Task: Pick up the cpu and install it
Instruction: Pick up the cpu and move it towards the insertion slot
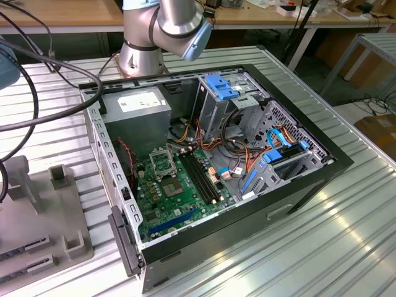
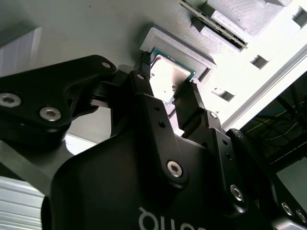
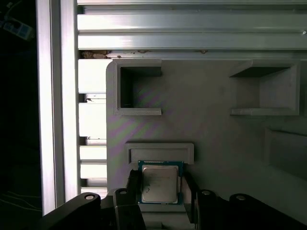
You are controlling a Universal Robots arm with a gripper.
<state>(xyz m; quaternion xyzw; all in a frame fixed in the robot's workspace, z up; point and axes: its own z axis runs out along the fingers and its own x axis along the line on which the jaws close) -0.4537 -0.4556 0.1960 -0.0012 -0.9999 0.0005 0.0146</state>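
Exterior view: open PC case (image 1: 210, 154) is seen on the table, motherboard (image 1: 179, 192) exposed. Second wrist view: gripper (image 2: 168, 84) is spread apart — fingers (image 2: 189, 108) flank the cpu (image 2: 168, 76). First wrist view: cpu (image 3: 160, 184) is seated in a grey tray (image 3: 216, 124) (not gripped).

ribbed metal table (image 1: 322, 247); wooden workbench (image 1: 74, 15) behind, cardboard box (image 1: 380, 133) on floor.
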